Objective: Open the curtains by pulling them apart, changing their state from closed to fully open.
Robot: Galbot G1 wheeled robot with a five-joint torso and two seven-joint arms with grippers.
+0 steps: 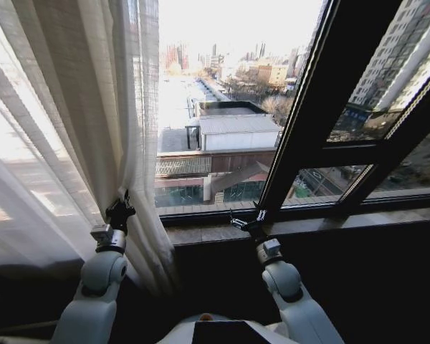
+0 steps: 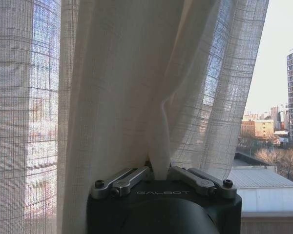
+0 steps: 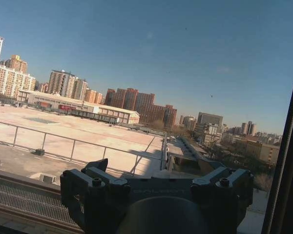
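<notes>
A sheer white curtain with long pleats hangs bunched at the left of the window, its lower edge drawn in toward my left arm. My left gripper is shut on a fold of this curtain near its inner edge. The left wrist view shows the fabric pinched between the fingers of the left gripper and rising from them in folds. My right gripper hovers just above the window sill, near the base of the black frame bar. It is open in the right wrist view, with nothing between its fingers.
A thick black window frame bar slants up from the sill, with a crossbar to its right. The stone sill runs along the bottom of the glass. Bare glass between curtain and bar looks out on rooftops.
</notes>
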